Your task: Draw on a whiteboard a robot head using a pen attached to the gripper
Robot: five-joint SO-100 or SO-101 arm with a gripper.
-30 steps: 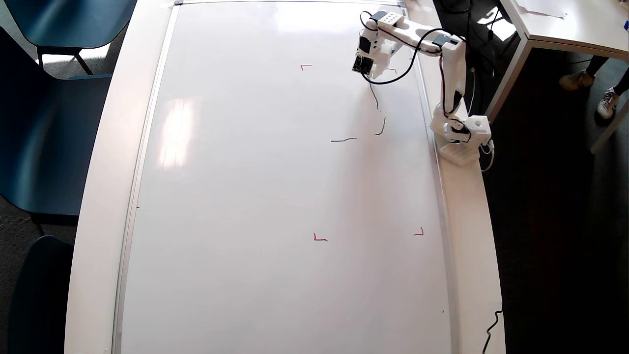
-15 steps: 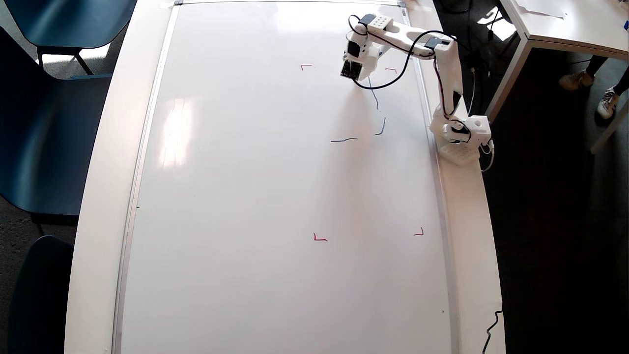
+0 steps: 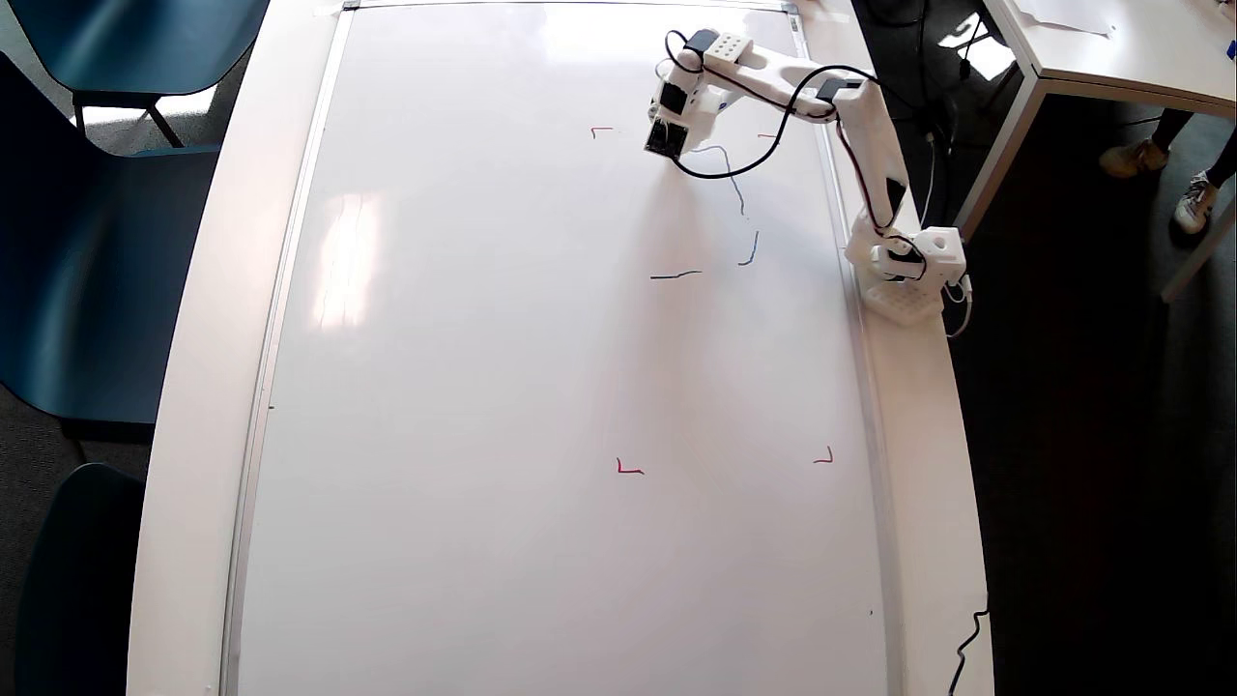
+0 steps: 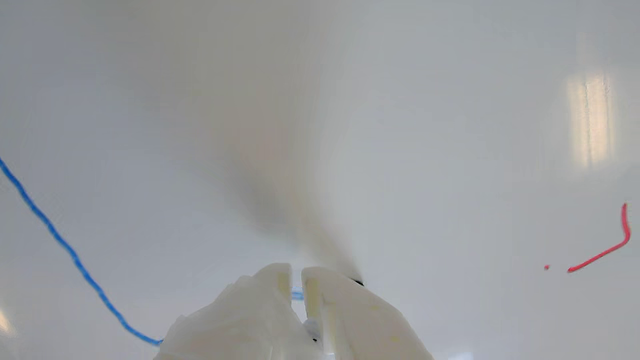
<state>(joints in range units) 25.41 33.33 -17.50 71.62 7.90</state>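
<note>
The whiteboard (image 3: 464, 387) fills most of the overhead view, and its glossy white surface (image 4: 400, 125) fills the wrist view. The white gripper (image 3: 665, 141) hovers near its top right, between the two upper red corner marks. In the wrist view the gripper (image 4: 297, 272) comes in from the bottom, jaws close together with a thin gap. The pen shows only as a dark tip (image 4: 356, 281) touching the board behind the right finger. The robot head is a few dark-blue strokes: a curved line (image 3: 736, 188) running to the gripper, and two short dashes (image 3: 676, 275) (image 3: 751, 249). That line (image 4: 65, 247) crosses the wrist view's left.
The arm's base (image 3: 908, 280) sits on the table rim right of the board. Red corner marks (image 3: 601, 130) (image 3: 628, 469) (image 3: 823, 458) frame the drawing area; one (image 4: 605, 245) shows in the wrist view. Blue chairs (image 3: 87, 242) stand left, another table (image 3: 1111, 48) at the top right.
The gripper has moved left along the top of the board. The blue line has grown from its upper end, bending leftward after it.
</note>
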